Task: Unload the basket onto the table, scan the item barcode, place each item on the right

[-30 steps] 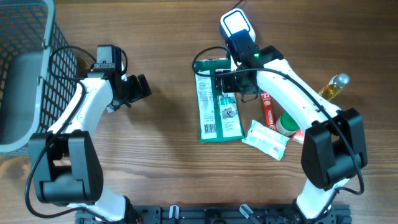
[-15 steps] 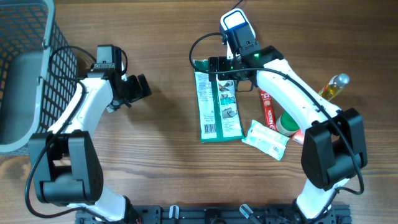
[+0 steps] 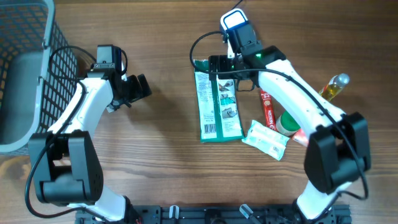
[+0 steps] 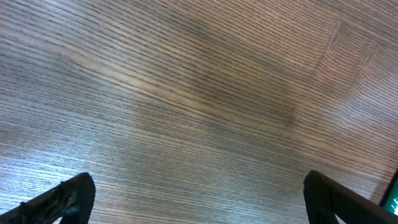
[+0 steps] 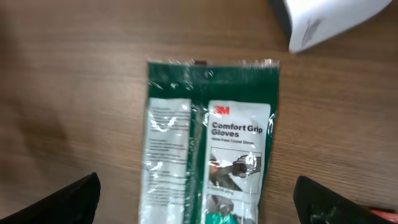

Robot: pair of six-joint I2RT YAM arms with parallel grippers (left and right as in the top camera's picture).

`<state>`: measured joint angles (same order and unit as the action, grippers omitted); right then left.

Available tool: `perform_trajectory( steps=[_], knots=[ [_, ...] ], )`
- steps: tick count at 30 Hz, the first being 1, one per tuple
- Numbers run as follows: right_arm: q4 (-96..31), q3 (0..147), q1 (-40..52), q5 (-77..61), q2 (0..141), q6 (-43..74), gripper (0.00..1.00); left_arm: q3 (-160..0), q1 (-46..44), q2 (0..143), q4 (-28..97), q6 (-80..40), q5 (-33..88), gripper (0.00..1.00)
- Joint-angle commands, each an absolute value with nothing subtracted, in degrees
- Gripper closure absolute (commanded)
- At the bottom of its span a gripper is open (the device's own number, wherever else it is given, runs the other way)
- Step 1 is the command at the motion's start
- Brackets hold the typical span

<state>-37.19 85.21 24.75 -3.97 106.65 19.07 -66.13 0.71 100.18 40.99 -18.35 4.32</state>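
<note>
Above the glove packet the right gripper gapes; left gripper likewise, apparently empty.

Glossy plastic glove packet, matt wood table

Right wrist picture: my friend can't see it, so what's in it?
A green packet of gloves lies flat on the wooden table, its white label reading Comfort Grip Gloves. A white scanner pokes in at the top right. The right gripper is open, its black fingertips in the bottom corners.
</note>
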Motion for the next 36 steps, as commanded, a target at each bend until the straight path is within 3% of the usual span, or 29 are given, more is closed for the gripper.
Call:
perform_trajectory(
  steps=[1,11,17,24,30,36],
  knots=[
    [-36.9,85.5,24.7,-3.2,96.3,19.6,0.00,-66.7,1.0,99.9,41.0,-18.5,3.8,0.00],
    [-37.7,85.5,24.7,4.8,69.4,19.2,0.00,-66.7,1.0,99.9,41.0,-18.5,3.8,0.00],
    [-40.2,84.7,22.9,5.6,57.8,12.0,0.00,-66.7,1.0,99.9,40.9,-18.5,3.8,0.00],
    [-37.7,73.8,16.4,4.2,41.9,12.0,0.00,-66.7,1.0,99.9,40.9,-18.5,3.8,0.00],
    [-20.3,53.2,12.3,0.6,26.4,12.0,0.00,-66.7,1.0,99.9,41.0,-18.5,3.8,0.00],
    [11.8,26.7,6.6,-5.2,11.5,13.2,0.00,-66.7,1.0,99.9,40.9,-18.5,3.8,0.00]
  ],
)
